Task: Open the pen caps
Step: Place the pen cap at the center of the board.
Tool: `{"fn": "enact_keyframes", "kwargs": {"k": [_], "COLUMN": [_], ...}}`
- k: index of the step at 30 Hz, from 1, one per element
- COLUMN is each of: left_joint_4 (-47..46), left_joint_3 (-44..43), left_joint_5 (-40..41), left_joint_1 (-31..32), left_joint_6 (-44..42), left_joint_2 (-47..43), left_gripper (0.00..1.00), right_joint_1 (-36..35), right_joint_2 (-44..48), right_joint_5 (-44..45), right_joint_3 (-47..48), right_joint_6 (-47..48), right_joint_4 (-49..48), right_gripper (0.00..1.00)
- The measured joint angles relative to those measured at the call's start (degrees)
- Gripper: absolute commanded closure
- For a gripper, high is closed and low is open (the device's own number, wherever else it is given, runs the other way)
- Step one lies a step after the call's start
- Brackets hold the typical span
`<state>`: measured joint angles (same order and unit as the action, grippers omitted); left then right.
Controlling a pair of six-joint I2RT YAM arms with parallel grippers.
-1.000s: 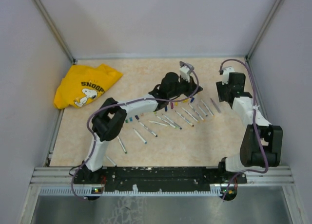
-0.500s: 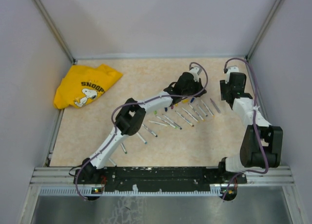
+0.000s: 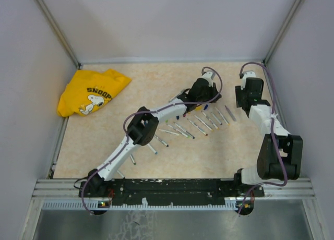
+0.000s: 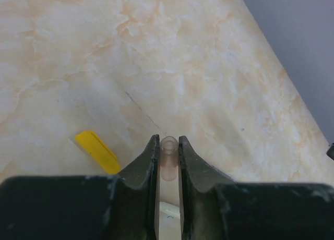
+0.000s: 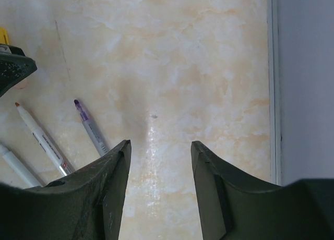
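The table point(image 3: 156, 83) has a beige marble-like top. Plain pale grey walls point(image 3: 172, 21) close it on left, far and right, with metal posts point(image 3: 55, 26) in the far corners. Light is soft and even.

Laboratory robot cell: plain grey panel walls point(image 3: 172, 21) and aluminium frame rails point(image 3: 172, 188) enclose a marble-patterned table point(image 3: 156, 78).

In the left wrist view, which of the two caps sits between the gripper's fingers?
The pale translucent cap, between the left gripper's fingers; the yellow cap lies on the table beside them.
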<state>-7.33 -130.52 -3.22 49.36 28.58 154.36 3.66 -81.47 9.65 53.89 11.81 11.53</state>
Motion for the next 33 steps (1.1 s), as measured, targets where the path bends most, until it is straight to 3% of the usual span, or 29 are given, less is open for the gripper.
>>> {"fn": "enact_keyframes", "kwargs": {"k": [11, 20, 29, 33], "left_joint_4": [0.72, 1.05, 1.01, 0.42], "left_joint_3": [-2.34, -2.73, -2.49, 1.60], "left_joint_5": [2.80, 2.84, 2.75, 2.80], "left_joint_1": [-0.02, -0.26, -0.35, -0.35], "left_joint_6": [1.64, 2.75, 1.38, -0.46], "left_joint_2": [2.69, 3.76, 3.61, 0.81], "left_gripper": [0.70, 0.69, 0.55, 0.52], "right_joint_1": [0.00, 0.00, 0.00, 0.00], "right_joint_2": [0.00, 0.13, 0.39, 0.63], "right_joint_5": [-0.50, -0.76, -1.42, -2.10], "right_joint_3": [0.00, -0.02, -0.17, -0.35], "right_joint_6": [-0.07, -0.09, -0.09, -0.09], "right_joint_4": [0.00, 0.00, -0.04, 0.09], "right_gripper": [0.50, 0.50, 0.50, 0.51]}}
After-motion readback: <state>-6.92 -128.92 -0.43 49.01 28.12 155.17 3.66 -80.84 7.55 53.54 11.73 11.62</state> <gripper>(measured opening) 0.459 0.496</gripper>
